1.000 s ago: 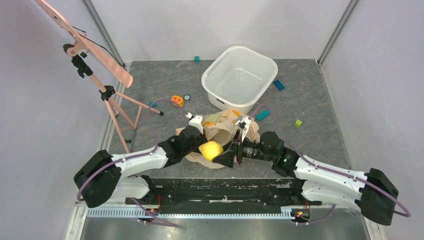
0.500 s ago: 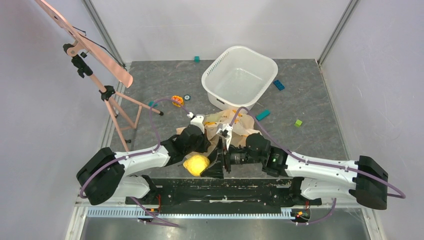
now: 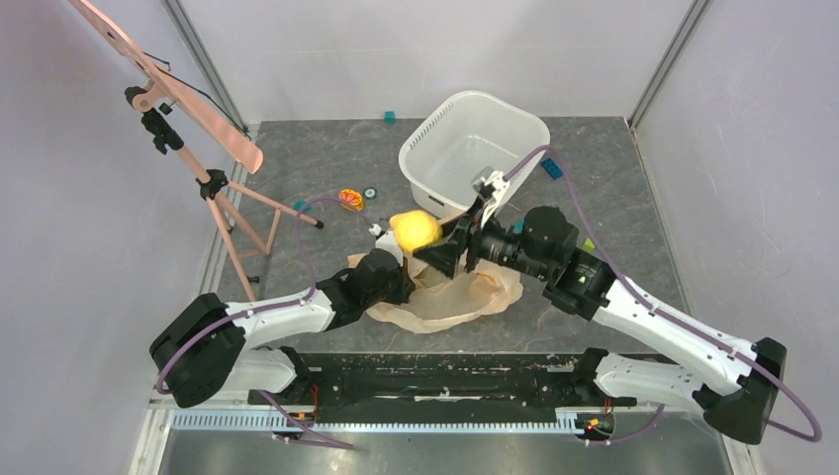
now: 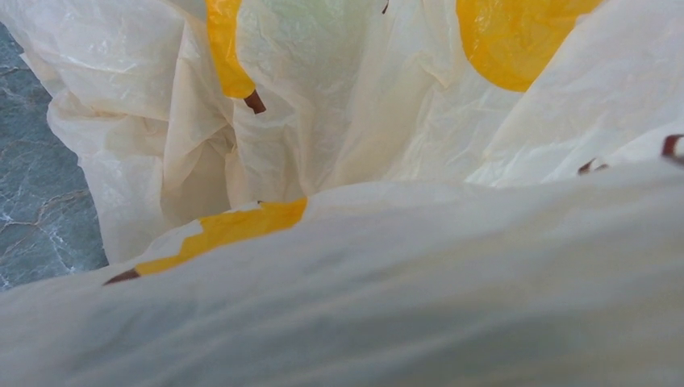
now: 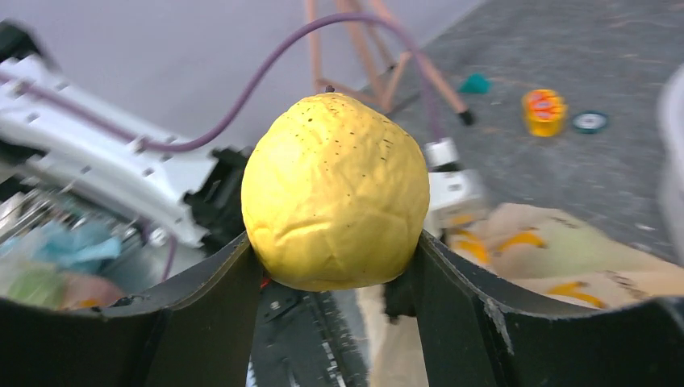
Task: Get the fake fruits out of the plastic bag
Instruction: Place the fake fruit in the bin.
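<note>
Pinching the yellow pear (image 3: 416, 230) above the far edge of the plastic bag (image 3: 465, 299), the right jaws should set it gently in the tub; left jaws at the bag: cannot tell

pear (image 3: 416, 229) in right claw (image 3: 428, 241) | bag (image 3: 465, 297) below, nearer | tub (image 3: 473, 96) behind bag | stand (image 3: 237, 213) far left
</note>
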Motion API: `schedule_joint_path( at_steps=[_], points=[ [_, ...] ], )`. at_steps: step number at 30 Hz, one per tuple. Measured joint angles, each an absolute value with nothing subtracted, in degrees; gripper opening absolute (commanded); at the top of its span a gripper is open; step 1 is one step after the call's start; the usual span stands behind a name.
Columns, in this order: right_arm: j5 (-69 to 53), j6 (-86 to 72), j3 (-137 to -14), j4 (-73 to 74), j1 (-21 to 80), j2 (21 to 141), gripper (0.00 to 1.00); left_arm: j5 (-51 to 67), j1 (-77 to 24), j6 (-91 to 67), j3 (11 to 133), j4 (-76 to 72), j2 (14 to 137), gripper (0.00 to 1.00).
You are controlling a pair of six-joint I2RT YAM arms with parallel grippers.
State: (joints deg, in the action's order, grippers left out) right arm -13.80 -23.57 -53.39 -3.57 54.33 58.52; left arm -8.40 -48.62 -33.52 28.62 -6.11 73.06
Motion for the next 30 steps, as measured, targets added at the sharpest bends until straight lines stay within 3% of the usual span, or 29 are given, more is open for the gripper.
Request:
schedule_joint_path(
  at_steps=[8,24,30],
  points=[
    [-6.0,-15.3,-65.3,7.4,44.7,65.0,0.6,-8.4,-48.6,-33.5,27.1,-6.1,72.4,0.05],
    [4.7,-5.0,-87.2,13.0,28.6,99.5,0.59,-7.9,-48.6,-33.4,25.7,-6.1,69.3,0.45],
    [5.3,-2.8,-93.5,13.6,26.3,110.7,0.59,-8.0,-48.6,-33.5,25.7,-5.6,68.2,0.86]
  ],
)
